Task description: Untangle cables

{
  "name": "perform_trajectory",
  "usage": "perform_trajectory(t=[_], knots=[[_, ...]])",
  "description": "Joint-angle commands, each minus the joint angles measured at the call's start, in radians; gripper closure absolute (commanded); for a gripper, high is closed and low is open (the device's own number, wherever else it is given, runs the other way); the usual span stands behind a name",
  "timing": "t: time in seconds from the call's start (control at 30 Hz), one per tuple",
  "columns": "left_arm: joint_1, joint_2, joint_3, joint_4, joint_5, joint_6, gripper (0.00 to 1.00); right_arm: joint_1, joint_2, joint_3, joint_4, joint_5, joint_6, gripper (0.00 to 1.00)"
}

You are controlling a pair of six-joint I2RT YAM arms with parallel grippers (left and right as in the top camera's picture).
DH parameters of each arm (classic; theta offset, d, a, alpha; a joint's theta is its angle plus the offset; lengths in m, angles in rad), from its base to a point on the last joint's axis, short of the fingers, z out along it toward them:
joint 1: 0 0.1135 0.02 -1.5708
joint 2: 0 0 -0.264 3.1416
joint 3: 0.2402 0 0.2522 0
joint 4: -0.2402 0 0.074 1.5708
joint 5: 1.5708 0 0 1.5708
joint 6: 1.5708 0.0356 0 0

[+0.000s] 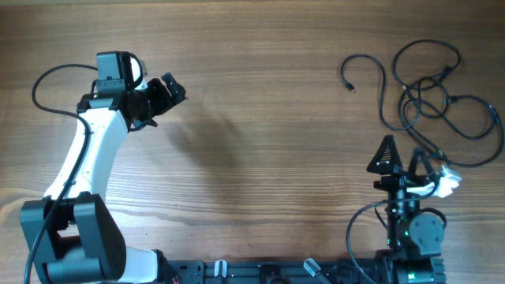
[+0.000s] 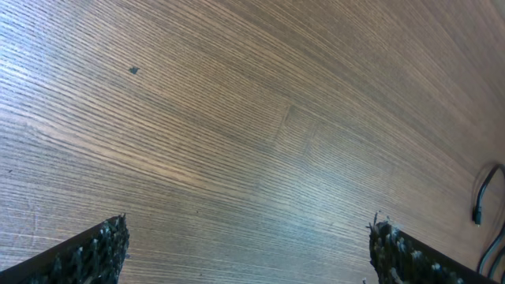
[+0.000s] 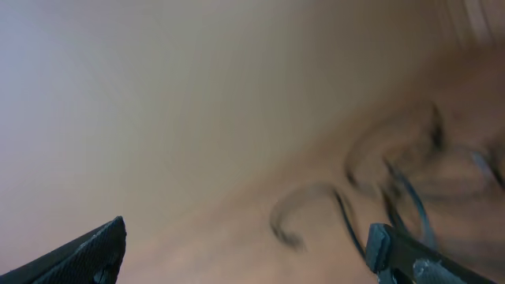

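Observation:
The cables (image 1: 430, 91) lie in loose overlapping loops at the table's far right, one plug end (image 1: 348, 85) trailing off to the left. My right gripper (image 1: 402, 158) sits just in front of the loops, open, nothing between its fingers; its wrist view is blurred and shows the cables (image 3: 394, 173) ahead and to the right. My left gripper (image 1: 168, 90) is far off at the upper left, open over bare wood. In the left wrist view the left gripper (image 2: 248, 252) is empty, and a cable end (image 2: 480, 201) shows at the right edge.
The wooden table (image 1: 260, 134) stretches between the two arms. The left arm's white link (image 1: 91, 150) and its black wire (image 1: 47, 87) occupy the left side. The arm bases (image 1: 260, 272) line the front edge.

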Motion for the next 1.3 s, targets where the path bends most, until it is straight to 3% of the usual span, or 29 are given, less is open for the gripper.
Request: perform_trajectory(t=[0.0,0.2,0.47,0.6,1.27], knots=[[-0.001,-0.008,0.008,0.003,-0.002,-0.005,0.0,-0.005,-0.009,-0.001,-0.006,0.017,0.068,0.0],[-0.001,-0.008,0.008,0.003,-0.002,-0.005,0.0,-0.005,-0.009,-0.001,-0.005,-0.001,-0.014,0.0],[-0.001,-0.008,0.008,0.003,-0.002,-0.005,0.0,-0.005,-0.009,-0.001,-0.011,-0.078,-0.469,0.0],[-0.001,-0.008,0.008,0.003,-0.002,-0.005,0.0,-0.005,-0.009,-0.001,-0.029,-0.233,-0.687,0.0],[-0.001,-0.008,0.008,0.003,-0.002,-0.005,0.0,-0.005,-0.008,-0.001,-0.031,-0.247,-0.71,0.0]])
